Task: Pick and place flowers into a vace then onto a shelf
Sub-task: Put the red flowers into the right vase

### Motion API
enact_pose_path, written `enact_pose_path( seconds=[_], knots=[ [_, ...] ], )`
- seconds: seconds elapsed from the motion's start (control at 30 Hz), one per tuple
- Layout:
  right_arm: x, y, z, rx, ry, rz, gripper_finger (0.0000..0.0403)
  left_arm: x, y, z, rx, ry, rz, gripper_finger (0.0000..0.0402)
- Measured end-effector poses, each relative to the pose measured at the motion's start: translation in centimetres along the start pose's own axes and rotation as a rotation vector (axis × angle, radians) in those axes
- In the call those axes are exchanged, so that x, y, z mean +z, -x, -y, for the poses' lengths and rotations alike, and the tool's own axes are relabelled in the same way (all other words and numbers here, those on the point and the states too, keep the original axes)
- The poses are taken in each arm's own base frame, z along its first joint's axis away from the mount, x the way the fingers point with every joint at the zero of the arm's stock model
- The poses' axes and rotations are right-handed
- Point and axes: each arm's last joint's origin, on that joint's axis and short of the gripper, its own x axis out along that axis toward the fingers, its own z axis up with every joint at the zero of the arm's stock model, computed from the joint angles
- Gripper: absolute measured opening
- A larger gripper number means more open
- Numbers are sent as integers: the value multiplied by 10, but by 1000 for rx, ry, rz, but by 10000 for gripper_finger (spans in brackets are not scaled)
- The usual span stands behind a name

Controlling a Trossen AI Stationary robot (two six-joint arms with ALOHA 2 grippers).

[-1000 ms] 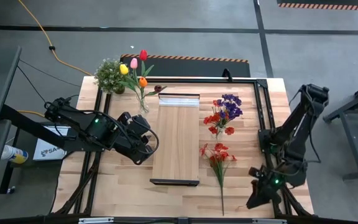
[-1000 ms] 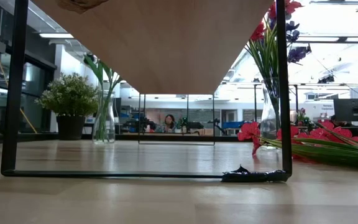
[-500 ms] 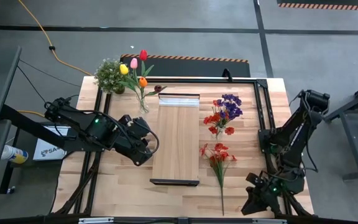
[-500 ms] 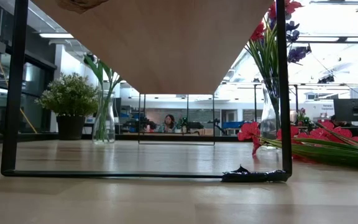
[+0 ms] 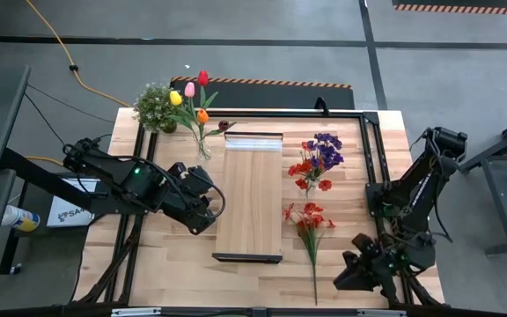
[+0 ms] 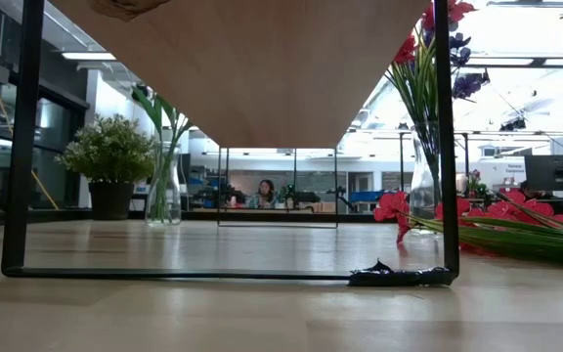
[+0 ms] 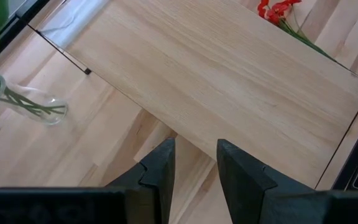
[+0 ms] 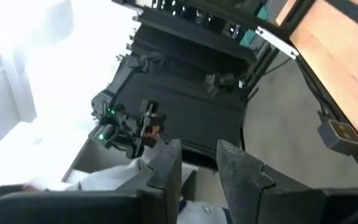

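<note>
The flowers lie in three lots. The tulips [image 5: 192, 97] stand in a clear vase [image 5: 202, 148] at the far left of the shelf [image 5: 251, 198], just beside its pale-strip end; in my left wrist view only the vase's [image 7: 42, 109] base and green stems show. A red-and-purple bunch [image 5: 317, 160] stands in a second vase [image 6: 424, 196] right of the shelf, and a red spray [image 5: 306, 220] lies flat on the table [image 5: 165, 255], nearer the front, its long stem pointing at the front edge. The shelf sits along the middle of the table, raised on a thin black frame [image 6: 27, 147], as the low view shows from beneath.

My left gripper [image 5: 202, 211] hovers just beside the shelf's left edge, near its middle; its fingers [image 7: 160, 168] stand a little apart with nothing between them, the shelf's [image 7: 229, 81] pale wood right ahead. My right gripper [image 5: 346, 280] hangs at the table's front right corner, just inside the edge, also slightly apart and empty, looking at dark gear below the table. A potted plant [image 5: 155, 107] stands at the far left corner beside the tulips.
</note>
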Motion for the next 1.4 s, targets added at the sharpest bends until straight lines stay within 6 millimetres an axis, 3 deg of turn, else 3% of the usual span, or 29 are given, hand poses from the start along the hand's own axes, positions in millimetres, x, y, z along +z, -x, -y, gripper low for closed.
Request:
enact_pose_path(
  seconds=[0.3,0.5,0.7,1.17,1.4],
  knots=[
    [9,-4,-3,9,64,101,94,0,0,0,2,0,3,152],
    [18,-2,-16,64,242,232,94,0,0,0,1,0,3,152],
    [24,15,-34,69,415,319,94,0,0,0,1,0,3,152],
    [29,52,-137,-285,679,374,94,0,0,0,1,-19,2,152],
    [33,53,-157,-255,686,289,94,0,0,0,1,-26,2,152]
  ],
)
